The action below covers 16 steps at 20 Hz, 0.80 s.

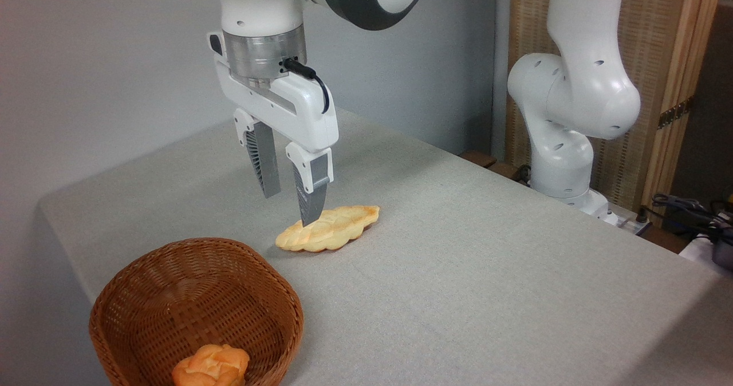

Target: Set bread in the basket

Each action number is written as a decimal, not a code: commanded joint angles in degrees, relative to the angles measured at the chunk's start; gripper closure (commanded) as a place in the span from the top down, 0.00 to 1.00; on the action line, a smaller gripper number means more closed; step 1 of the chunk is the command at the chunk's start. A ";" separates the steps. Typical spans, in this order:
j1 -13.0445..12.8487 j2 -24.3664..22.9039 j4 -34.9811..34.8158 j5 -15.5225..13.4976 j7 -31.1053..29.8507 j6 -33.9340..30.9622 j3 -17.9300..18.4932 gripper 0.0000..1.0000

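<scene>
The leaf-shaped bread (329, 228) lies flat on the grey table (487, 260), just beyond the wicker basket (143, 283) at the front left. The gripper (290, 207) hangs over the bread's left part, its fingers (264, 165) spread apart and pinching nothing, the nearer one overlapping the pastry. A small orange bun (212, 366) sits inside the basket

A robotics lab is suggested: a white arm (572, 99) is mounted beside a table (487, 248) draped in grey cloth, bare grey walls (103, 59) are seen behind, and loose cables (687, 208) are bundled at the right edge.
</scene>
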 commanded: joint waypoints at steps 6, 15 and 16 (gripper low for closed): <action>-0.06 0.39 1.65 -0.74 -0.88 -1.57 0.06 1.00; 0.02 0.30 1.56 -0.74 -0.35 -1.57 0.23 1.00; 0.02 0.30 1.56 -0.74 -0.35 -1.74 0.23 1.00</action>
